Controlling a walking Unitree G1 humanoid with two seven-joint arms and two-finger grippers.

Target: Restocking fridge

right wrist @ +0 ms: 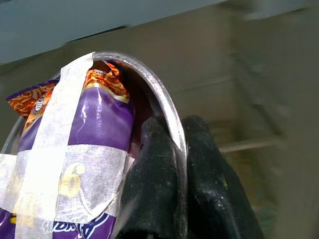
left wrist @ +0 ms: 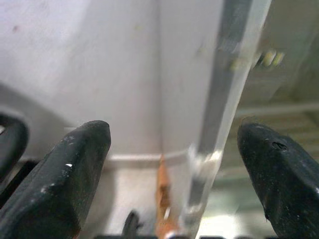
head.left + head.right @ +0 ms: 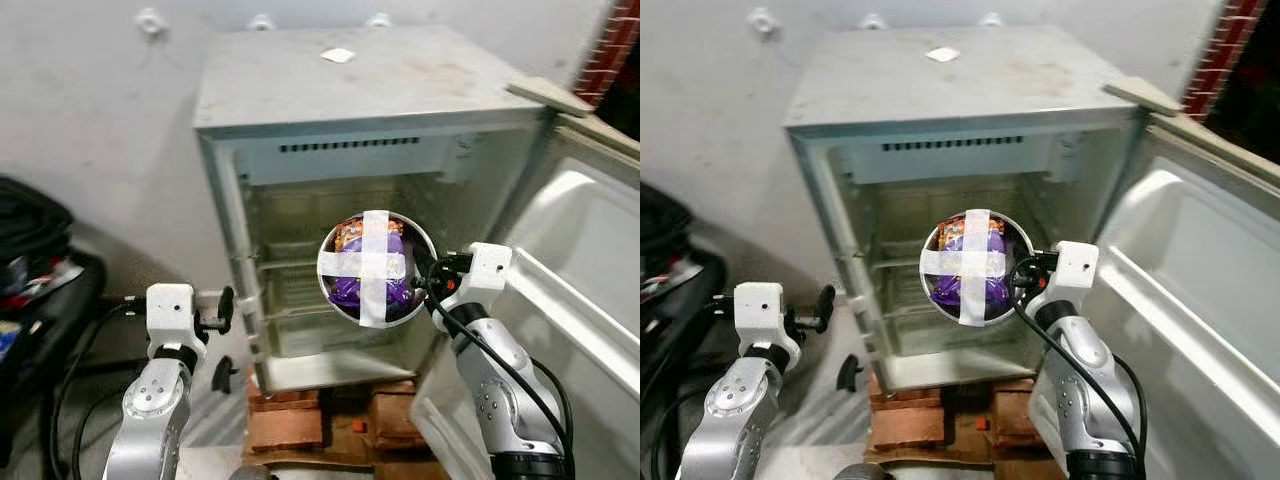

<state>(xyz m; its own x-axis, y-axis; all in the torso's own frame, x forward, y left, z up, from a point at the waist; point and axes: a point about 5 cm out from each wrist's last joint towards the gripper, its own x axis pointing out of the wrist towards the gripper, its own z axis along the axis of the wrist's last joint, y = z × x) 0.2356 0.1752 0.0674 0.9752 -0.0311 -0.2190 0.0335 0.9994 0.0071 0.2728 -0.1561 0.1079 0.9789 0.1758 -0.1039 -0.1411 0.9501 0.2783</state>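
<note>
- Left eye view puts the fridge [image 3: 400,120] across the middle of the frame, its door [image 3: 590,270] swung open along the right edge, and the cabinet standing on a stack of bricks [image 3: 320,420] at the bottom centre.
- I have the right gripper [image 3: 425,278] just right of centre, carrying a metal bowl [image 3: 377,266] in front of the open compartment. The bowl is tipped so its mouth faces my camera, and a purple snack packet [image 3: 350,290] is strapped inside by a white tape cross [image 3: 375,265].
- Right wrist view shows the grip plainly: the two black fingers [image 1: 154,179] are closed nearly together with the bowl's thin rim pinched between them, one finger inside the bowl and one outside.
- That is a narrow hold on an edge, so I judge the bowl could pivot; I would move slowly and avoid wrist jerks.
- To do this step well, I would level the bowl, line it up with a wire shelf [image 3: 290,265] inside, push straight in clear of the door frame, and let go only once the base rests on the shelf.
- Whether the bowl has crossed the fridge's front opening I cannot tell from these angles.
- My left gripper [image 3: 222,310] sits at lower left of the frame, beside the fridge's left front edge. Left wrist view shows its fingers [image 2: 75,169] spread wide, holding nothing.
</note>
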